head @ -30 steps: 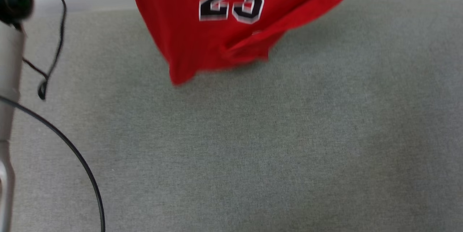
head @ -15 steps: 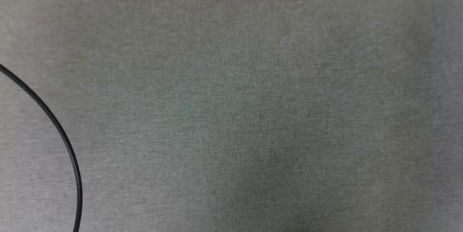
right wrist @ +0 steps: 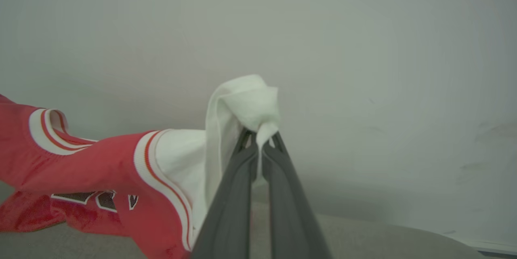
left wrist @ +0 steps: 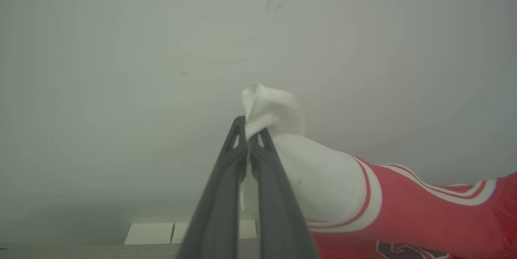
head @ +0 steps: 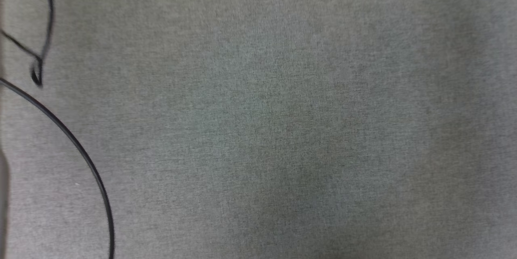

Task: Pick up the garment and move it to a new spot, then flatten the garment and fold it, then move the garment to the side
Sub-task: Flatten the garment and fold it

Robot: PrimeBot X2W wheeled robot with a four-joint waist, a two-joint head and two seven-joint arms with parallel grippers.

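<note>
The garment (left wrist: 408, 206) is a red jersey shirt with white sleeves and red-and-white striped trim, held up in the air in front of a pale wall. In the left wrist view my left gripper (left wrist: 247, 137) is shut on the bunched tip of one white sleeve, and the red body trails off to the right. The right wrist view has my right gripper (right wrist: 260, 142) shut on the other white sleeve (right wrist: 242, 105), with the red body (right wrist: 101, 170) and its dark lettering hanging to the left.
A grey fabric surface (head: 282, 129) lies below in the head view. A black cable (head: 76, 150) curves across its left side, with a thinner looped wire (head: 40, 49) at the upper left. Pale blocks (left wrist: 151, 232) sit low by the wall.
The head view has tilted down: the hanging red shirt with its "23" has left the top of the picture, and the grey surface and cable have shifted.
</note>
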